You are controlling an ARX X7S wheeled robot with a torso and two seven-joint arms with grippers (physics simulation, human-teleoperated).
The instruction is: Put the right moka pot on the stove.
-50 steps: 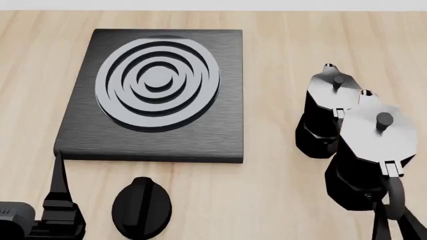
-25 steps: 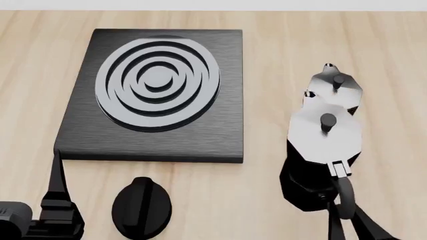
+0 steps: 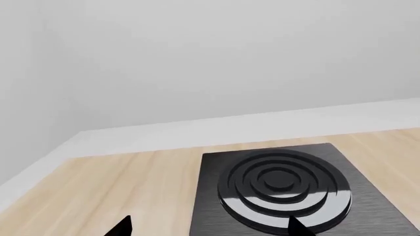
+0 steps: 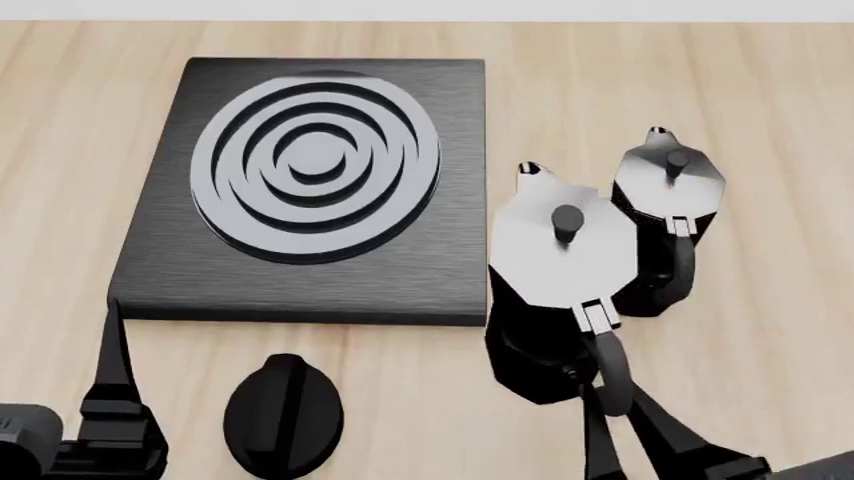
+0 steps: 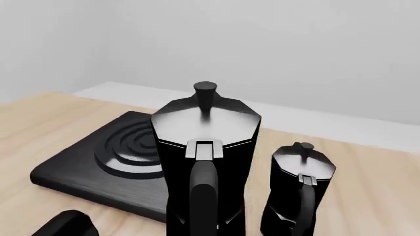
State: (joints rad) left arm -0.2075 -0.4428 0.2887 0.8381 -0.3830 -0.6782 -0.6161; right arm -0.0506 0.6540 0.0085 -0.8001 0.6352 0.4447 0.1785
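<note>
The right moka pot (image 4: 554, 265), black and faceted with a shiny lid, hangs just off the stove's right edge. My right gripper (image 4: 609, 398) is shut on its curved handle (image 5: 203, 194); in the right wrist view the pot (image 5: 206, 132) fills the middle. The stove (image 4: 320, 190) is a black slab with a burner of grey rings (image 3: 279, 182). My left gripper (image 4: 118, 345) is at the stove's front left corner, open with nothing between its fingertips (image 3: 121, 227).
The other moka pot (image 4: 670, 210) stands on the wooden table, close to the right of the held one; the right wrist view shows this other pot (image 5: 302, 189) too. A small black round knob (image 4: 283, 410) lies in front of the stove.
My right gripper has carried the right moka pot leftward, from beside the other pot to the stove's right edge. The left arm and the other pot have not moved.
</note>
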